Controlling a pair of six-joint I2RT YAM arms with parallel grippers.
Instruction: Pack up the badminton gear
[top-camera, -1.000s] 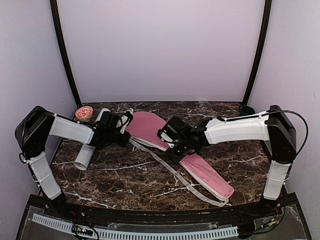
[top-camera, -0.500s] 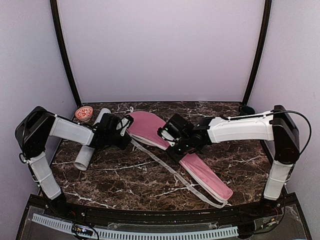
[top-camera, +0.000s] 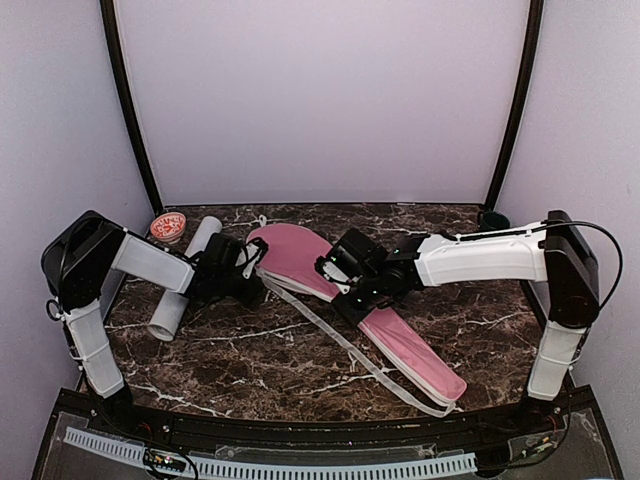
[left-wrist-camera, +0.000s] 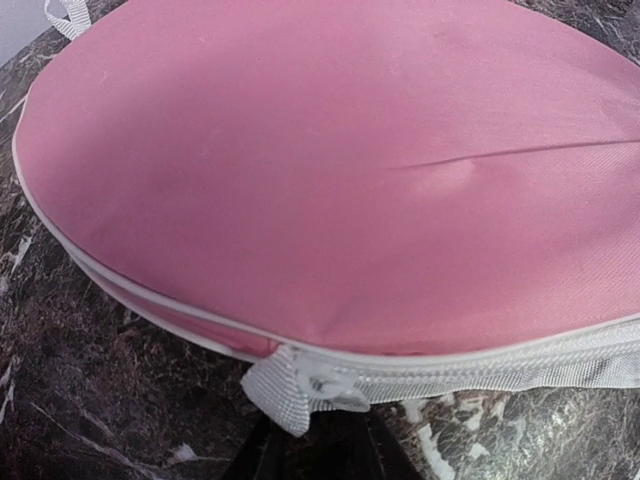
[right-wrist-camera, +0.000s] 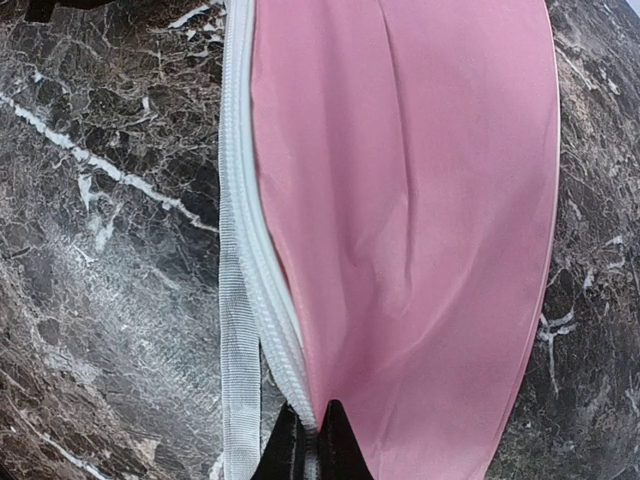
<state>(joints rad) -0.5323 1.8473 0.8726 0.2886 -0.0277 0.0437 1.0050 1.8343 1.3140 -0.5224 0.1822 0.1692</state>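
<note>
The pink racket-shaped fabric cover (top-camera: 295, 255) lies diagonally across the dark marble desk (top-camera: 230, 360). The right claw (right-wrist-camera: 312, 440) is clenched on the cover's white zip seam (right-wrist-camera: 245, 300), apparently to steady it. The left claw (top-camera: 252, 268) is set at the zip pull (left-wrist-camera: 325, 385) on the head end; its state cannot be told. The cover's contents are hidden. The long white cardboard tube (top-camera: 168, 315) lies at the desk's left side, its inside unseen. No rackets or shuttlecocks are seen.
</note>
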